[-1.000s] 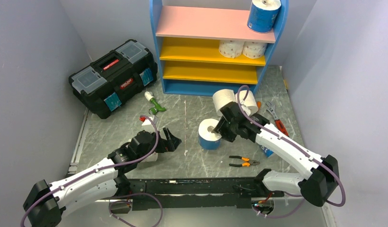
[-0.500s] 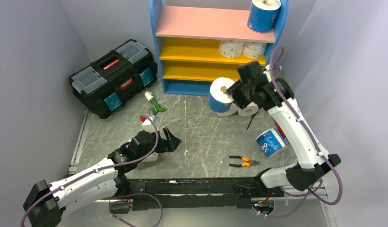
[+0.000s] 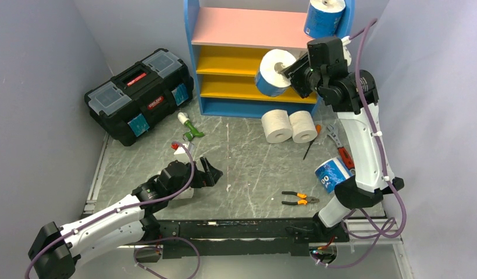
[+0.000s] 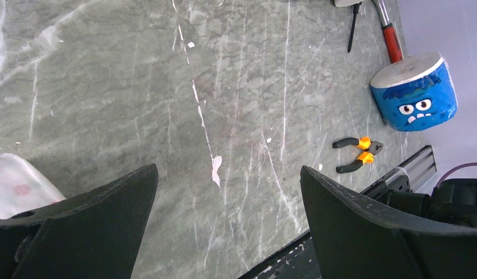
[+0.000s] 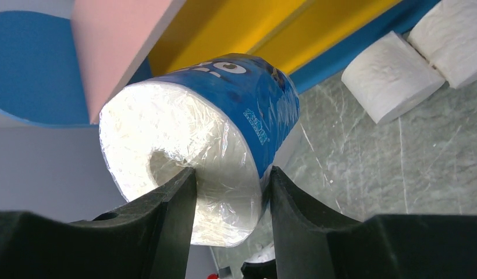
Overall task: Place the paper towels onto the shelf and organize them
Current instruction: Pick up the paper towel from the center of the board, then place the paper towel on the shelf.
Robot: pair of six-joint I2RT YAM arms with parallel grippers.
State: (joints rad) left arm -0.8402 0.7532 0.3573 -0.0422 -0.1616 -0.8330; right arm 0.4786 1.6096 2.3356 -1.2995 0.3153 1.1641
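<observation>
My right gripper [image 3: 294,74] is shut on a blue-wrapped paper towel roll [image 3: 274,72], held up in front of the shelf [image 3: 191,52] at the level of its upper yellow board. In the right wrist view one finger sits in the roll's core and the other presses the blue wrap [image 5: 248,99]; the gripper [image 5: 231,174] is below the pink board [image 5: 120,40]. Another blue roll [image 3: 324,17] stands on the pink top board. Two white rolls [image 3: 276,125] [image 3: 303,126] lie on the floor before the shelf, and a blue roll [image 3: 332,174] lies at the right. My left gripper [image 3: 216,174] [image 4: 227,171] hangs open over bare floor.
A black toolbox [image 3: 140,96] stands at the left, a green pipe piece with a white end near it. Orange-handled pliers [image 3: 300,199] [image 4: 355,154], a red-handled wrench [image 3: 341,148] and a thin screwdriver [image 3: 309,148] lie on the right floor. A white thing with pink marks [image 4: 15,186] lies beyond my left finger.
The right arm has lifted the blue roll off the floor and carried it up and back to the shelf's front. The left arm has stayed still.
</observation>
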